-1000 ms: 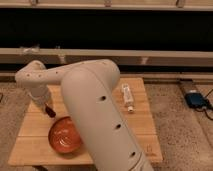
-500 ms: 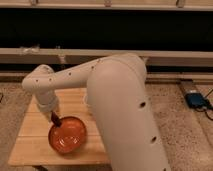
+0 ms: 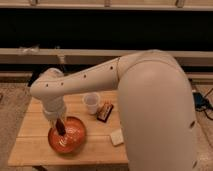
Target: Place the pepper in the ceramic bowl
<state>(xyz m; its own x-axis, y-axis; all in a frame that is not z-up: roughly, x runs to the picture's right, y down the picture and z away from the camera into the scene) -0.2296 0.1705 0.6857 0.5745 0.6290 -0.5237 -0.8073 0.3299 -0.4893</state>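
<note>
text: none legible | labels: none | hand (image 3: 61,129) over ceramic bowl (image 3: 75,142): unmarked

Claw (image 3: 60,127) low inside ceramic bowl (image 3: 75,141)

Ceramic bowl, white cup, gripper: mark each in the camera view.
ceramic bowl (image 3: 75,141): camera view, bare right inner wall.
white cup (image 3: 91,103): camera view, side wall below rim.
gripper (image 3: 61,128): camera view, fingertips down inside the bowl.
</note>
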